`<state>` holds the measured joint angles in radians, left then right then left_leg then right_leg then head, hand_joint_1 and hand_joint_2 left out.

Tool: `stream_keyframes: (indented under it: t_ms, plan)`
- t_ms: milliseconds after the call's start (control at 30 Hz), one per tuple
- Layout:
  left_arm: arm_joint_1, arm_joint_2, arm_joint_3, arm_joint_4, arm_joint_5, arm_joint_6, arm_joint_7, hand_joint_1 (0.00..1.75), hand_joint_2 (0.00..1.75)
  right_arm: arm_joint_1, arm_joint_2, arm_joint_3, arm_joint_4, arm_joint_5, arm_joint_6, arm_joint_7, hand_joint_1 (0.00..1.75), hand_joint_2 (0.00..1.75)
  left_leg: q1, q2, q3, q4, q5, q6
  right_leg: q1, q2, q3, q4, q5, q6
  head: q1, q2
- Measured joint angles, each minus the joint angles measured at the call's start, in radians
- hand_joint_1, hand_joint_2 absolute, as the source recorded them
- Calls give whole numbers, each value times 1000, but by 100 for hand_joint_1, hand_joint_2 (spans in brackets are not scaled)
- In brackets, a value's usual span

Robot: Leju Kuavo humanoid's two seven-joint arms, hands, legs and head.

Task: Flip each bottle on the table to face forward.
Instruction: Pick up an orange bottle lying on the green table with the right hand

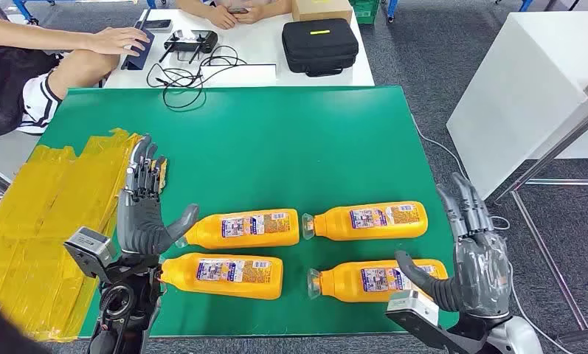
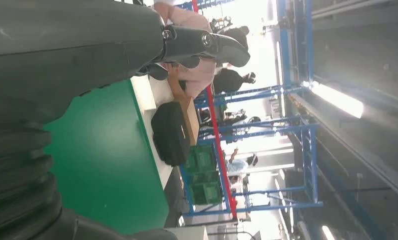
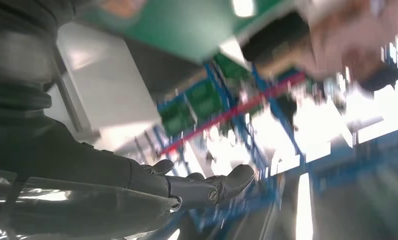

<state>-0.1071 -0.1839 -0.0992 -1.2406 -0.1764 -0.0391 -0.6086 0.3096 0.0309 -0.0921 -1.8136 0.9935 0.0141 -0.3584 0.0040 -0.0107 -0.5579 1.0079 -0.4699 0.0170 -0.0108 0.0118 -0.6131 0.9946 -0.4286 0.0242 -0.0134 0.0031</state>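
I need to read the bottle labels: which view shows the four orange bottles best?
The head view: all four orange bottles lie in full sight on the green table. The left wrist view catches bare green table, and the blurred right wrist view a green corner.

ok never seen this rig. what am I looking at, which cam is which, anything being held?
It is a two-armed humanoid robot. The head view looks down from its body at a green table; the other two pictures come from cameras at each wrist and are turned, the right one blurred. Four orange bottles lie on their sides: back left, back right, front left, front right. The left hand and right hand are open beside them, holding nothing. People sit at a white table beyond, with a black case on it.
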Motion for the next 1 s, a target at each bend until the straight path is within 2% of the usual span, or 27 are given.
stream_keyframes:
  t_ms: [200,367,1000]
  plan:
    - [-1,1,2,15,11,-2,-3,0,175,32,-49,-52,40,32,116,-9,0,175,0,0,-1,0,0,0,0,0,0,0,0,0,0,0]
    - [-6,2,5,18,23,-1,6,0,175,17,-92,-59,124,54,164,0,0,175,0,0,-1,0,-1,1,0,0,0,0,0,0,0,0]
    - [-13,2,16,22,29,2,9,0,175,-81,-153,33,348,52,181,69,0,175,0,0,-1,0,-1,1,0,0,0,0,0,0,0,0]
